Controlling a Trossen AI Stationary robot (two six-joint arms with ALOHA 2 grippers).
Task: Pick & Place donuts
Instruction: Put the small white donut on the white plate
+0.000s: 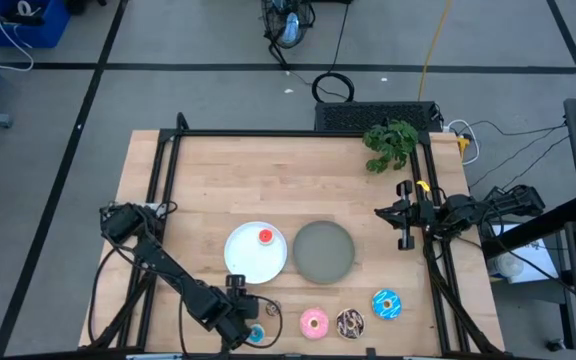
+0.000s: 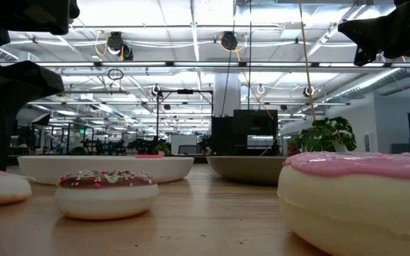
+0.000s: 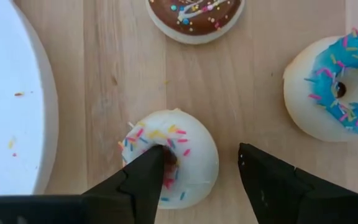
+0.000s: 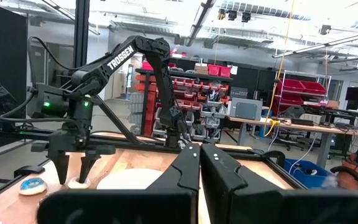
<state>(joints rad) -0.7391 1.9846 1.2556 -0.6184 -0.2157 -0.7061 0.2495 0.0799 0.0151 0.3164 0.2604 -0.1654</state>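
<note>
The jaws of the left gripper [image 3: 194, 180] stand wide, with one finger [image 3: 145, 180] pushed into the hole of a small white donut with sprinkles [image 3: 173, 155] and the other finger on the bare wood just beside the donut's outer wall. They straddle one side of the ring and do not yet press it, so I cannot say the donut is held.

Just past the fingers, on one side, lies the rim of the white plate [image 3: 17, 99]. On the other side lies a small blue sprinkled donut [image 3: 337, 93], near but not touching. Farther ahead is a small chocolate donut [image 3: 194, 18].

In the high view the left gripper [image 1: 236, 318] is at the near edge of the table, just below the white plate [image 1: 243, 262], which carries a tiny red donut [image 1: 265, 237]. Beside this plate is the grey plate [image 1: 323, 250]. To the far side of the gripper lie the larger pink donut [image 1: 314, 322], chocolate sprinkled donut [image 1: 350, 322] and blue sprinkled donut [image 1: 386, 304].

The right gripper [image 1: 405, 222] waits at the right table edge, fingers pressed together and empty.

The step in hand seems to be grasping the white donut. The next move calls for closing on the ring wall, lifting, and carrying it a short way to a plate, probably the white one.
</note>
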